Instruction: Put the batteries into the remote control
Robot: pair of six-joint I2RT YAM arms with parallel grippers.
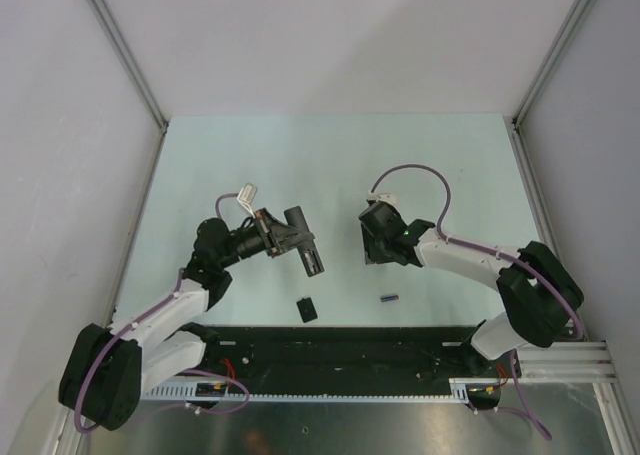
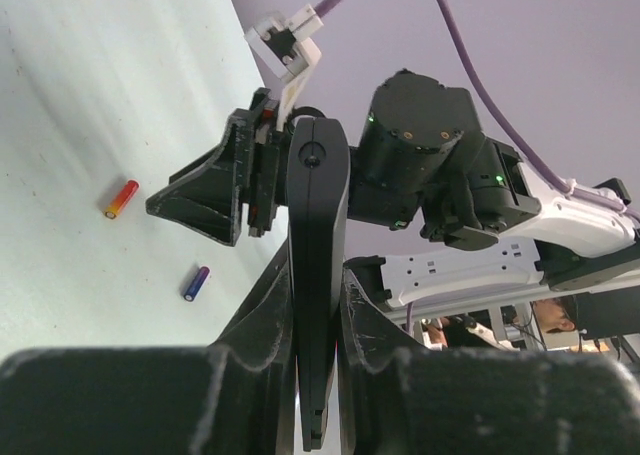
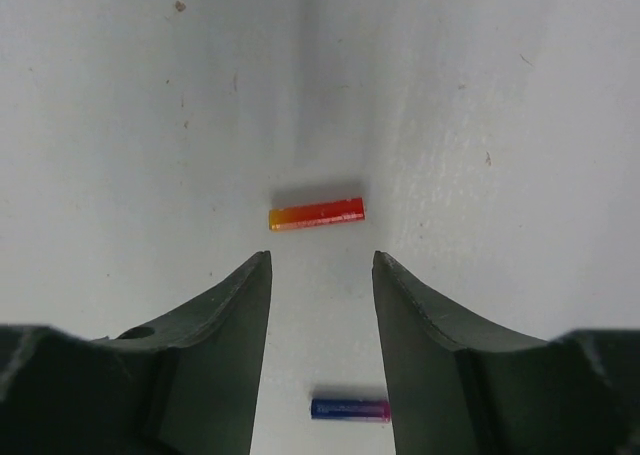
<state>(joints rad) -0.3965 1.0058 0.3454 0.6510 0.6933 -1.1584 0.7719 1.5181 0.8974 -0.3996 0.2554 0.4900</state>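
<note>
My left gripper [image 2: 316,267] is shut on the remote control [image 2: 317,175], a slim black bar held on edge above the table; in the top view the remote control [image 1: 305,243] sticks out of the left gripper [image 1: 285,237]. The red-orange battery [image 3: 316,214] lies flat just beyond the tips of my right gripper [image 3: 321,258], which hangs open over the table with nothing held. Lower down, the gap between its fingers frames the blue-purple battery [image 3: 349,409]. Both batteries also show on the table in the left wrist view, the red one [image 2: 121,198] and the blue one [image 2: 196,282].
A small black squarish cover [image 1: 307,308] lies near the front, left of the blue battery [image 1: 389,297]. The right gripper [image 1: 372,247] is well apart from the remote. A black rail [image 1: 340,355] runs along the near edge, and white walls enclose the table.
</note>
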